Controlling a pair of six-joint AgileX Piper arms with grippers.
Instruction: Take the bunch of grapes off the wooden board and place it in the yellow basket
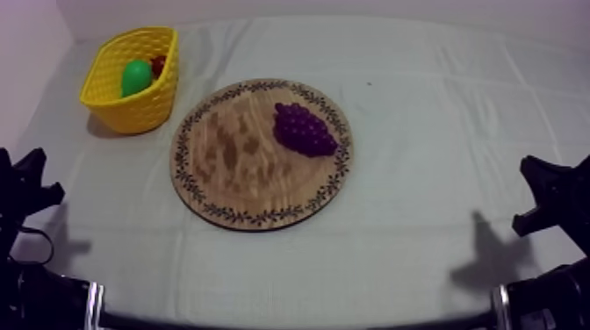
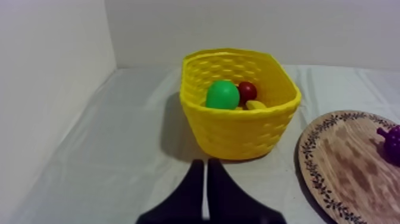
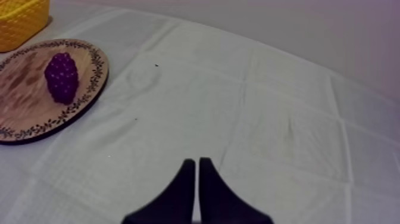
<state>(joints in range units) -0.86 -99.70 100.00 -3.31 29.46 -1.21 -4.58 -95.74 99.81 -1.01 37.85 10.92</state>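
Arms (image 1: 35, 298) sit low at rest, left pincer (image 2: 206, 162) and right pincer (image 3: 196, 161) closed.

Pear (image 2: 222, 95); small red fruit (image 2: 247, 91); banana (image 2: 256, 105); cloth (image 1: 439, 132)

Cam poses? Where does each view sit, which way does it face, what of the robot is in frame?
Top view: overhead, slanting down on wooden board, bunch of grapes, yellow basket; left gripper and right gripper at the near corners.
Left wrist view: on the left arm, low, facing the basket; own gripper shut, near.
Right wrist view: on the right arm, low, facing across the cloth to the board; own gripper shut.
Shared: both wrist views catch board, grapes and basket.
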